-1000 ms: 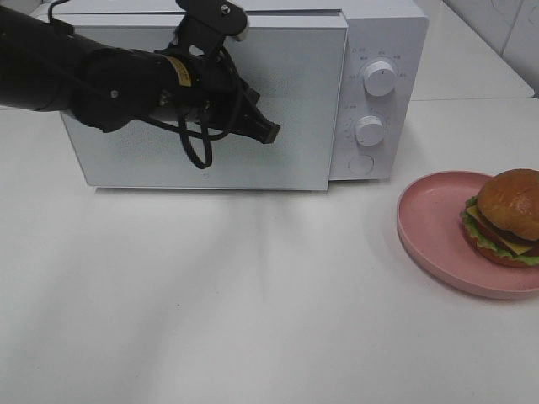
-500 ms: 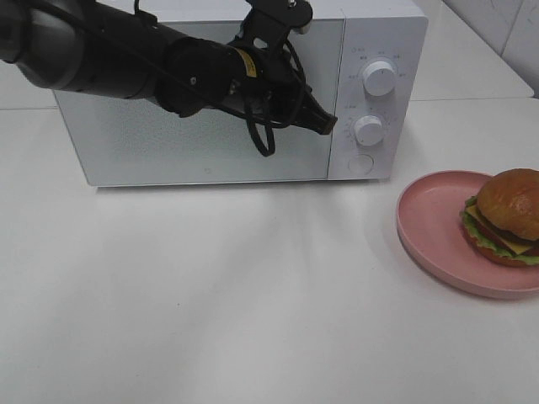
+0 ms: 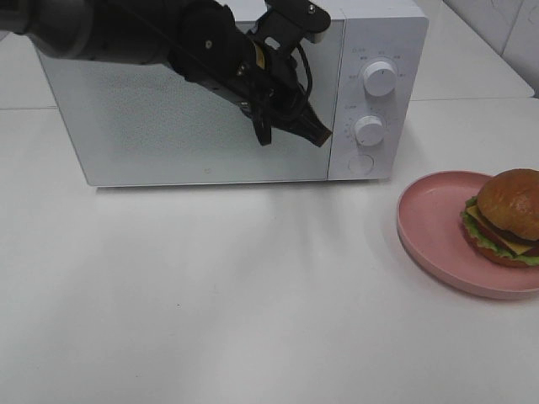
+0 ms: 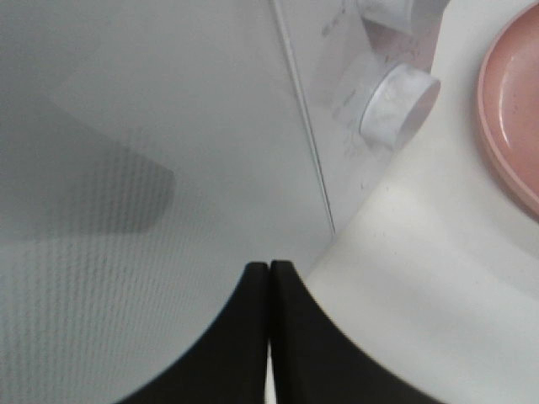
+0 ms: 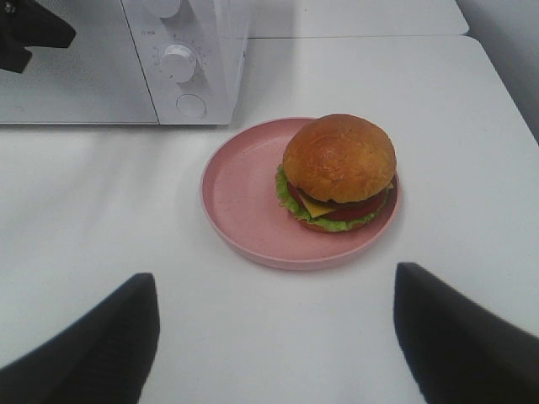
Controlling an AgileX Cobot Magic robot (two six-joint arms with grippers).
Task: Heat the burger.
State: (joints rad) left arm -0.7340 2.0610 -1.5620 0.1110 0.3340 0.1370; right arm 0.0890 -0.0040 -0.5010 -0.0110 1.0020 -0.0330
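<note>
So the left gripper is on the move right at the microwave door, up by the seam where the door meets the control panel, and its fingers are pressed flat together with nothing between them. The door looks closed, or as good as closed. Meanwhile the burger sits on the pink plate, which is out near the right edge of the bench, well apart from the microwave, and nobody's touching it.

My read: we're on the door step, and though the burger isn't inside, that door has just been pushed shut. With no handle showing, I'd guess it opens either by hooking the door edge or by hitting the round button under the two knobs. Can't say which from these shots.

The right gripper hangs over the bench in front of the plate, fingers spread wide and empty, so it looks lined up to grab the burger.

Bench is plain white, smooth and a bit glossy. Microwave is backed toward the far edge. Top right corner shows a bit of white tiled wall.
</note>
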